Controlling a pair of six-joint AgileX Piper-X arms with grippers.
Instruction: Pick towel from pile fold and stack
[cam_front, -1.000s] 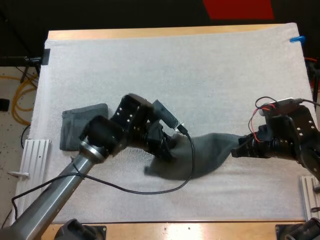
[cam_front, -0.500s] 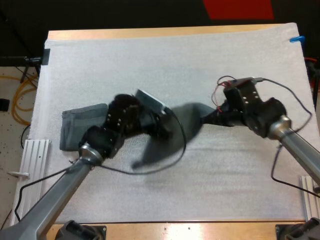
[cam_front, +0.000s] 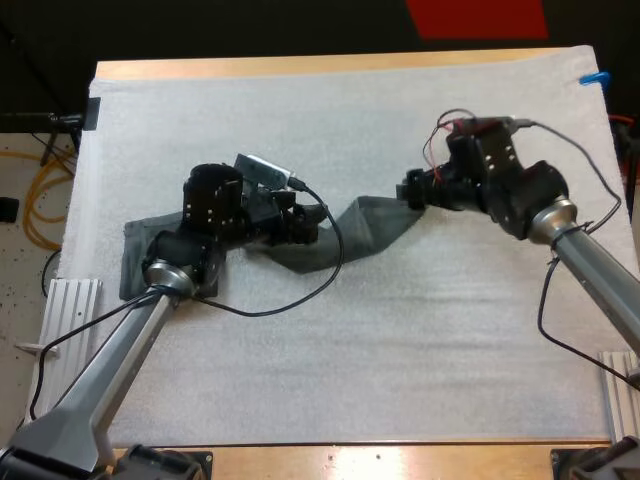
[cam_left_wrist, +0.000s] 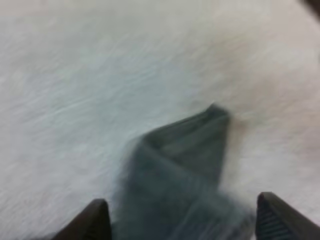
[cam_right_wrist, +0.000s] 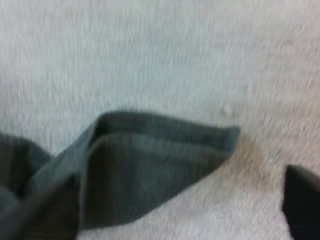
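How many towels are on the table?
2. One towel stretches between the left tool and right tool; a folded towel lies at the mat's left, partly under the left arm. More could hide beneath the arms.

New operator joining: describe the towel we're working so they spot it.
On the white mat, look between the two arms. The loose towel is a dark grey-green strip running from the left gripper to the right gripper. Unlike the squared folded towel at the mat's left edge, it is long and rumpled.
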